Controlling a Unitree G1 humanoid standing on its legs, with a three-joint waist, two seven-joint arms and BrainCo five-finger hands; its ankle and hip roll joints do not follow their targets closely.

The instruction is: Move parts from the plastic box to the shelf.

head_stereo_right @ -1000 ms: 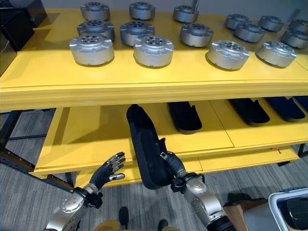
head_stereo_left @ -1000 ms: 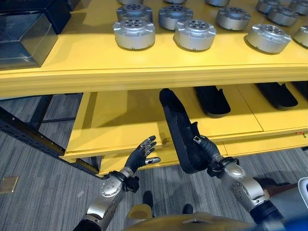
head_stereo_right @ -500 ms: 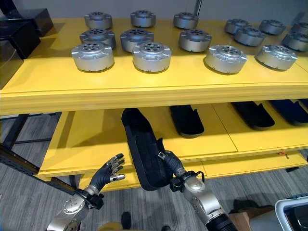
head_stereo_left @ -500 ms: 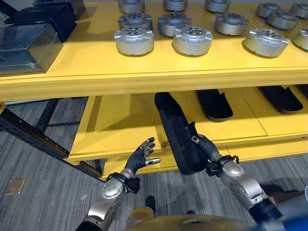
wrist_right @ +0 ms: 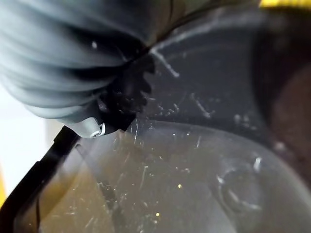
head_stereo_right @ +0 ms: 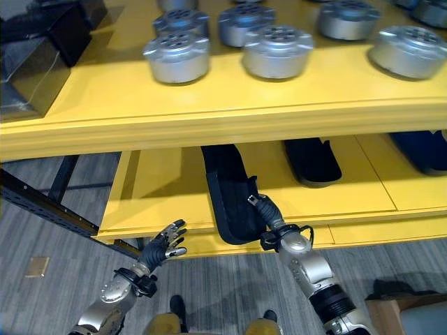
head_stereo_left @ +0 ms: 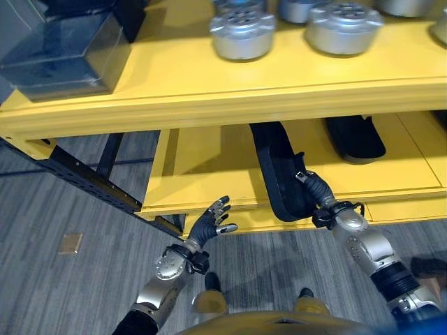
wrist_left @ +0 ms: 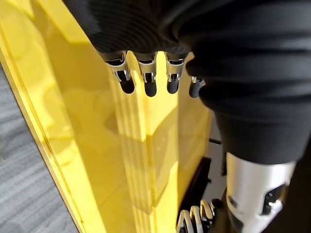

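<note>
A long black moulded part (head_stereo_left: 278,174) is held lengthwise over the yellow lower shelf (head_stereo_left: 202,174), and its near end sticks out past the shelf's front edge. My right hand (head_stereo_left: 318,200) is at that near end, on the part's right side, with its fingers curled on the rim. In the right wrist view the part's scratched black surface (wrist_right: 194,160) sits right against the hand. My left hand (head_stereo_left: 209,222) hovers open, palm inward, in front of the shelf edge and left of the part, touching nothing. Its straight fingers (wrist_left: 146,82) point at the shelf front.
Silver round parts (head_stereo_left: 241,35) stand in rows on the upper shelf (head_stereo_left: 174,87), with dark boxes (head_stereo_left: 63,52) at its left end. Another black part (head_stereo_left: 355,136) lies further right on the lower shelf. A black rack beam (head_stereo_left: 70,174) slants over the grey carpet on the left.
The camera has shifted. The black part has gone further in over the lower shelf and is held flatter, its near end still sticking out past the edge. The left hand stays open.
</note>
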